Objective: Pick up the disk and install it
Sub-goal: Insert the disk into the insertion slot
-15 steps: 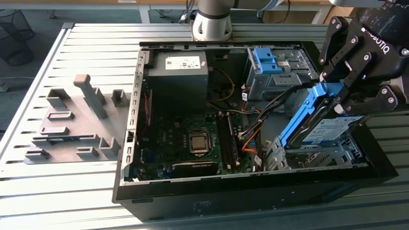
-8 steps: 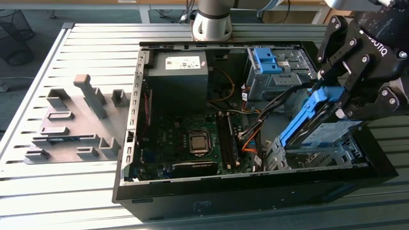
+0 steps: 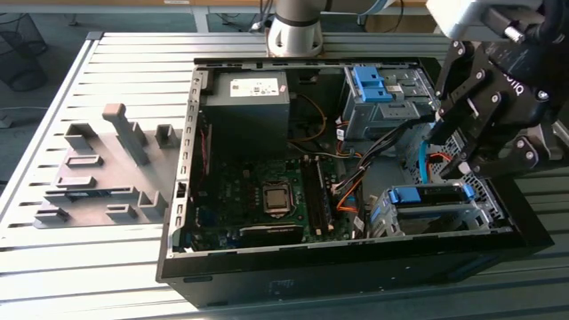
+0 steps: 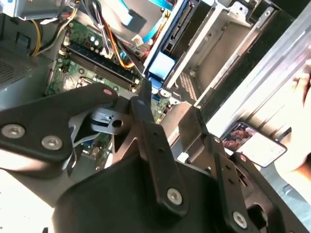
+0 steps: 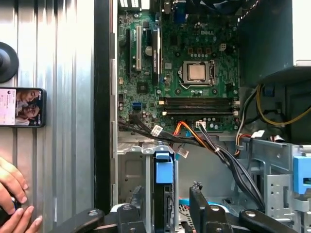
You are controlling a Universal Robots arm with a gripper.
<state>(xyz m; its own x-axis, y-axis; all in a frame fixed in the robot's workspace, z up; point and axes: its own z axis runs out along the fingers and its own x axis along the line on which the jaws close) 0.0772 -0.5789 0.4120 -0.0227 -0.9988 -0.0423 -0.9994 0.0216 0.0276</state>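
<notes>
The disk (image 3: 428,195), in its blue carrier, sits in the metal drive cage (image 3: 484,217) at the near right corner of the open computer case (image 3: 356,267). In the first wrist view it is edge-on, its blue tab (image 5: 164,172) up in the cage. My black gripper (image 3: 450,150) hangs open just above that cage. Its fingertips (image 5: 197,193) stand apart on either side of the disk's edge without touching it. In the second wrist view the gripper (image 4: 167,104) points at the blue tab (image 4: 160,65) beyond the tips.
A second blue carrier (image 3: 369,83) sits in the rear cage. Cables (image 3: 356,180) run beside the disk, across the motherboard (image 3: 276,193). A dark-grey box (image 3: 244,107) fills the back corner. A grey fixture (image 3: 98,173) lies on the exterior view's left. A phone (image 5: 22,107) and a person's hand (image 5: 12,194) rest on the table.
</notes>
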